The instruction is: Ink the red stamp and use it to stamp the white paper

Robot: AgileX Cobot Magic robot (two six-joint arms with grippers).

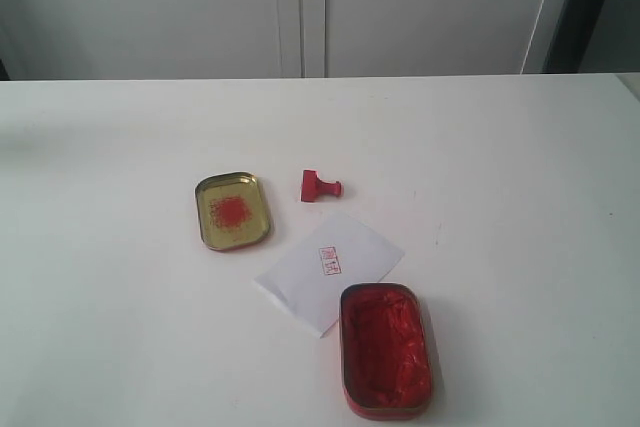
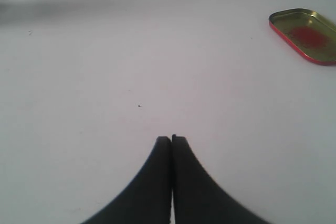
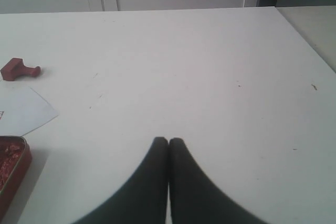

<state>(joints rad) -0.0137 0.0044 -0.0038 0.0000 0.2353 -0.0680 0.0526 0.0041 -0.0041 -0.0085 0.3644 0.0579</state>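
The red stamp point(image 1: 319, 185) lies on its side on the white table, knob pointing right; the right wrist view also catches the stamp point(image 3: 18, 70). Just in front of it lies the white paper point(image 1: 328, 269) with a small red seal print, one corner of the paper point(image 3: 23, 111) showing in the right wrist view. The oblong tin of red ink paste point(image 1: 386, 350) overlaps the paper's near corner. My left gripper point(image 2: 171, 139) is shut and empty over bare table. My right gripper point(image 3: 168, 140) is shut and empty too. Neither arm appears in the exterior view.
A gold tin with a red smudge point(image 1: 233, 210) sits left of the stamp, also visible as the gold tin point(image 2: 306, 35) in the left wrist view. The table's far edge point(image 1: 320, 78) meets white cabinet doors; its right edge point(image 3: 310, 40) shows in the right wrist view.
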